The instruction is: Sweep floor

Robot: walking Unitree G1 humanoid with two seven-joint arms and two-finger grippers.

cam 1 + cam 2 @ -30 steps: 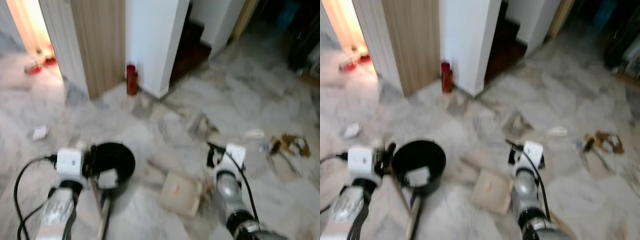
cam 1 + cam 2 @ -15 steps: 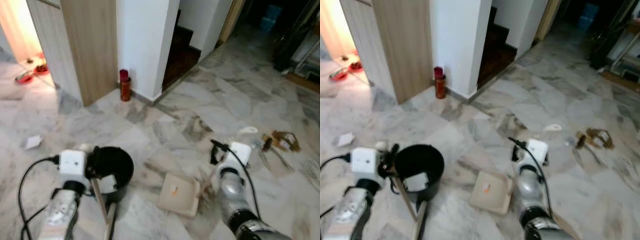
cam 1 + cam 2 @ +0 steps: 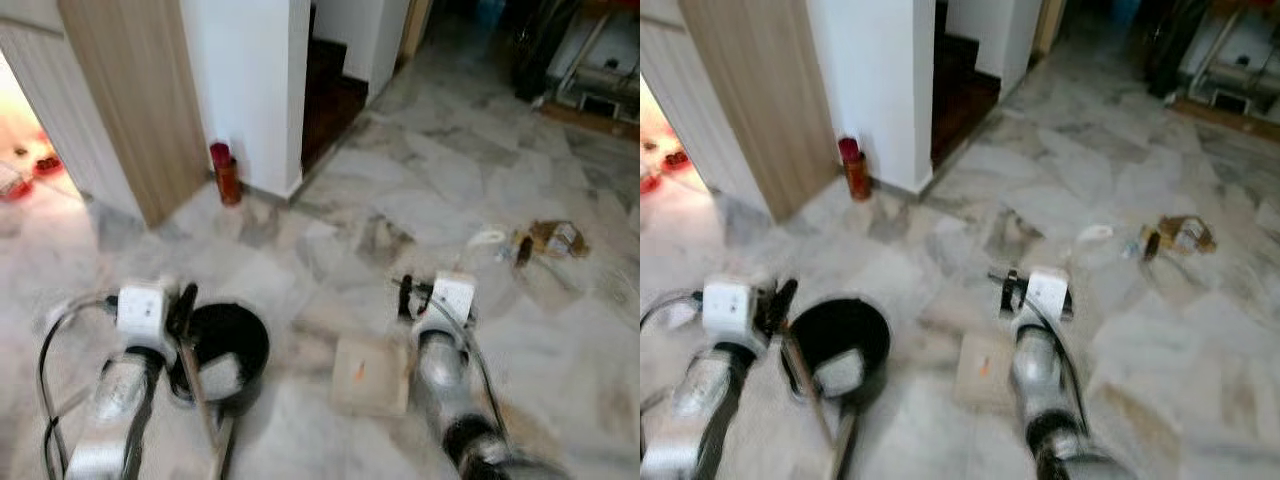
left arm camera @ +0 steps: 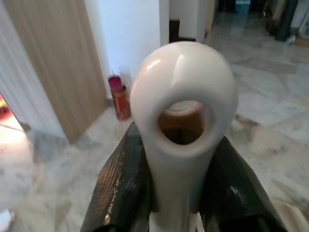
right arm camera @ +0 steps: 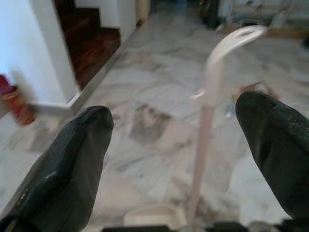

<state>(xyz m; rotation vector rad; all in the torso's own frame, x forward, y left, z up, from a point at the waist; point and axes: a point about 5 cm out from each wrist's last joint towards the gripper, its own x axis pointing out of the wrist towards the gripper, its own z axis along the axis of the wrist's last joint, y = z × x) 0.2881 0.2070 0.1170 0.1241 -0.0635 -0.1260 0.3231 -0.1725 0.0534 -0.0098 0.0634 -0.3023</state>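
Marble floor (image 3: 440, 170), litter (image 3: 555, 238), left fingers (image 4: 116, 193) pinching handle (image 4: 183, 121), right fingers (image 5: 67, 164) spread.

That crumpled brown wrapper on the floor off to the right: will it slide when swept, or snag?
The wrapper looks thin and crumpled, so probably light and floppy; it should slide easily over the glossy marble floor. It may fold or flip instead of travelling cleanly. Blur hides whether it is stuck down.
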